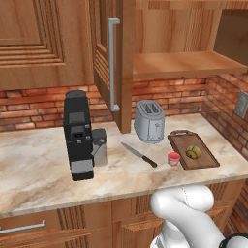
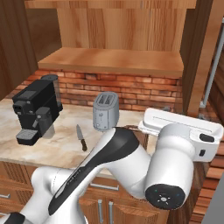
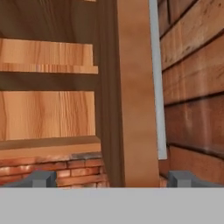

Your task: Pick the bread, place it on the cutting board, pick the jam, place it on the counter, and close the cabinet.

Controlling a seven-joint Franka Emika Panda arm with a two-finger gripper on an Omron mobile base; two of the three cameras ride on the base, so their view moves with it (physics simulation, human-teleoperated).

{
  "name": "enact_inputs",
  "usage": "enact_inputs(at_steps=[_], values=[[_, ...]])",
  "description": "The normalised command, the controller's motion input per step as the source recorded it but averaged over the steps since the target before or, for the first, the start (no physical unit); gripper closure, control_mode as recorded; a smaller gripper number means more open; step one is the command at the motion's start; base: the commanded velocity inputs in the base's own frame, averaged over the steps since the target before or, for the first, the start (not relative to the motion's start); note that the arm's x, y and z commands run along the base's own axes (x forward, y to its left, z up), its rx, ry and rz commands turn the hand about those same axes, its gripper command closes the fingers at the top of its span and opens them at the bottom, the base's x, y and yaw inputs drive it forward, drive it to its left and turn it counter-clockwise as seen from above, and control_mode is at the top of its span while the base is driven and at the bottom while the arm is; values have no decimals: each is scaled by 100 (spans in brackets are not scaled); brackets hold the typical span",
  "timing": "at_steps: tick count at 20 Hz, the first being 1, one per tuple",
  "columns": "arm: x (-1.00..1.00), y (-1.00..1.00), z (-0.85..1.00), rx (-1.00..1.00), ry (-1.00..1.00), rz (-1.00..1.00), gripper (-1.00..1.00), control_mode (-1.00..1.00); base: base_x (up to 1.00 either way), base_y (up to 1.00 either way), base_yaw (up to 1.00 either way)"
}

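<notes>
The hand stood wide open and empty, straddling the open cabinet door's edge. Bread lay on the cutting board; jam sat on the counter between board and knife, the toaster behind.

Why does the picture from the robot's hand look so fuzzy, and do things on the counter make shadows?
In the hand view, the cabinet door edge sits very close, so the wood grain looks soft and smeared. In the left base view it is sharper: the coffee machine, toaster and knife cast no visible shadows on the counter. In the right base view, the cabinet's inner side walls look dim.
</notes>
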Motion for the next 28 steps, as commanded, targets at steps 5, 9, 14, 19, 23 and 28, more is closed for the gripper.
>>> enact_inputs(at_steps=[5,9,14,19,23,28], values=[[19,-26,0,0,0,0,-100,-100,0,0,0],[15,-23,-7,0,0,0,-100,-100,0,0,0],[17,-23,-11,0,0,0,-100,-100,0,0,0],[25,-17,-21,0,1,0,-100,-100,0,0,0],[26,-12,-21,0,2,0,-100,-100,0,0,0],[29,-8,-25,0,3,0,-100,-100,0,0,0]])
